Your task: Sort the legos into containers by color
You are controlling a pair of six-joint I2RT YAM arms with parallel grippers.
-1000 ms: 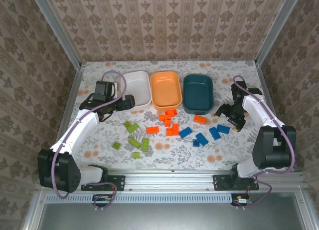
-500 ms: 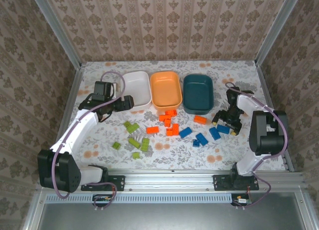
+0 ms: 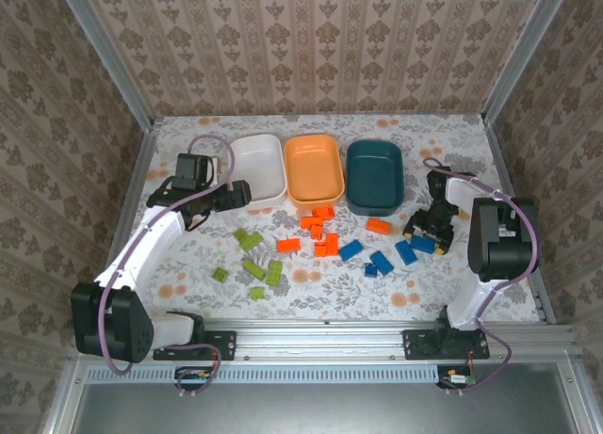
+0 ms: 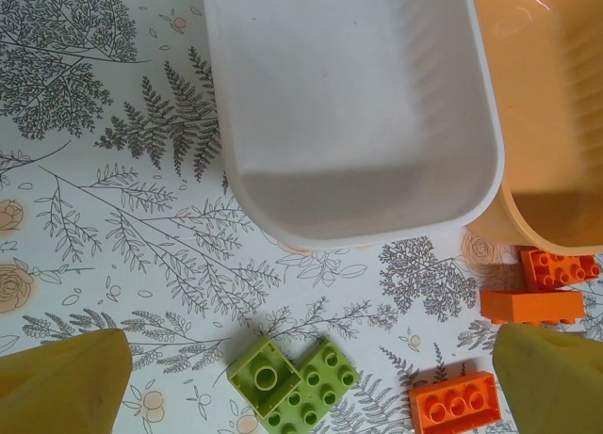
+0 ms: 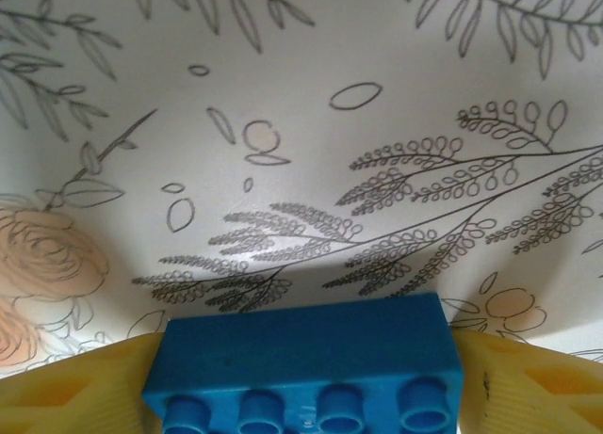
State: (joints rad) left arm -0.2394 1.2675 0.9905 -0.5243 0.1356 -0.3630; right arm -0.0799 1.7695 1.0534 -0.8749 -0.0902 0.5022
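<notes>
Three tubs stand in a row at the back: white (image 3: 259,166), orange (image 3: 314,168) and dark teal (image 3: 373,173); none holds a brick that I can see. Lime green bricks (image 3: 252,267) lie front left, orange bricks (image 3: 320,229) in the middle, blue bricks (image 3: 381,262) to the right. My right gripper (image 3: 426,233) is down at the table, shut on a blue brick (image 5: 306,363) that fills the gap between both yellow fingers (image 5: 66,387). My left gripper (image 3: 231,194) hangs open beside the white tub (image 4: 358,236), with two green bricks (image 4: 292,382) below it.
Metal frame rails and patterned walls close in the table on three sides. Orange bricks (image 4: 456,401) lie just below the orange tub's corner (image 4: 546,123). One orange brick (image 3: 378,226) sits apart, in front of the teal tub. Bare floral cloth (image 3: 188,265) spreads at the front left.
My right gripper has swung in and come down over the rightmost blue brick, closing round it. The left gripper has stayed still.
</notes>
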